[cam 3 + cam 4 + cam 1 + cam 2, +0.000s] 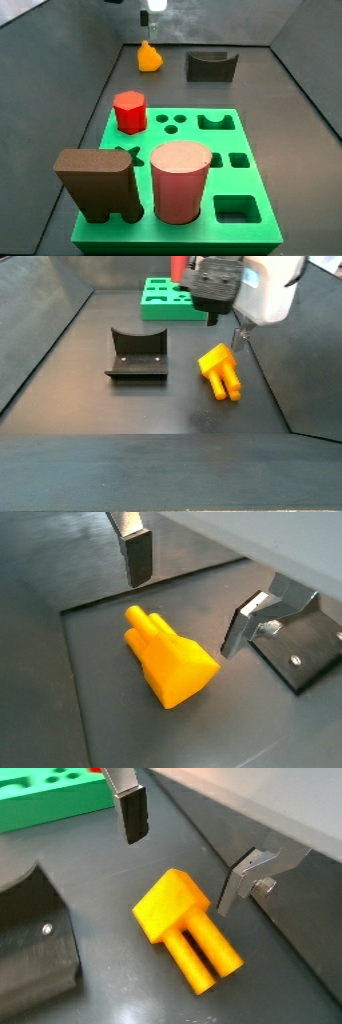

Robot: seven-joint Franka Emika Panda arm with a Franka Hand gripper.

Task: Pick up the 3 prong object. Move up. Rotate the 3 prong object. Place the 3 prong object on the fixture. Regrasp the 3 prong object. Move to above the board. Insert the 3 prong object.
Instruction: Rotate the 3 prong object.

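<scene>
— Which step are you on?

— The first, I'd say: the pick-up. My tool (242,334) hangs above the yellow block (221,370) with nothing between its fingers (138,557), and they stand wide apart, one on either side of it in both wrist views.

— And where does the block lie?

— Just below my tool on the counter (147,406), on its side. Beside it stands the dark bracket (135,353), farther off the green board (168,303).

— Next?

— Turn the tool first, then straight down and close on the body.
</scene>
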